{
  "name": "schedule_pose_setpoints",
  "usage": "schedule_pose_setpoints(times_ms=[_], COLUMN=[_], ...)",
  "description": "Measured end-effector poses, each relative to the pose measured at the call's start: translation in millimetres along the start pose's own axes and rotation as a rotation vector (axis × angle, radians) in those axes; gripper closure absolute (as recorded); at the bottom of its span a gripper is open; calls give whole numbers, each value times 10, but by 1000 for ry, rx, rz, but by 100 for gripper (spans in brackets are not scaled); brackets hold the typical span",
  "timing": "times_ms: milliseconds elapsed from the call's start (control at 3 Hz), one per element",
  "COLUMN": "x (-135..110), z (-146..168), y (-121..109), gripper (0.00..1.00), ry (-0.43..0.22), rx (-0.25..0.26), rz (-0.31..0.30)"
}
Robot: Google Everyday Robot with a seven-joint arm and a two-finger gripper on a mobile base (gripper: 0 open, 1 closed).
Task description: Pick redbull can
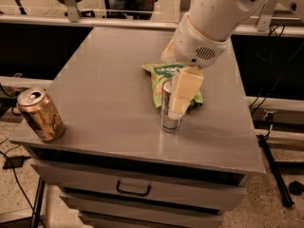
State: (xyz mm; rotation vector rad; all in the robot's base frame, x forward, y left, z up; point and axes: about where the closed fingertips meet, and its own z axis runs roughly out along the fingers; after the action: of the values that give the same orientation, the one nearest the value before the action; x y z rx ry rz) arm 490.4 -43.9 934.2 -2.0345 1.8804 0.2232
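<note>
1 redbull can upright on bench nearer the front edge, hand against it, grip can't tell; 1 green snack bag just behind, 1 gold-brown can front-left corner.

Arm reaches from upper right, gripper down.

The slim silver redbull can stands upright, partly hidden behind the gripper.
</note>
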Motion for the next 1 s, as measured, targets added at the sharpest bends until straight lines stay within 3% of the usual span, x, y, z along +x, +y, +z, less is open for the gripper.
schedule_pose_setpoints(times_ms=[667, 1000], x=[-21, -141], z=[-3, -132], y=[2, 28], gripper=[61, 83], ry=[-1, -11], rx=[5, 21], rz=[-4, -38])
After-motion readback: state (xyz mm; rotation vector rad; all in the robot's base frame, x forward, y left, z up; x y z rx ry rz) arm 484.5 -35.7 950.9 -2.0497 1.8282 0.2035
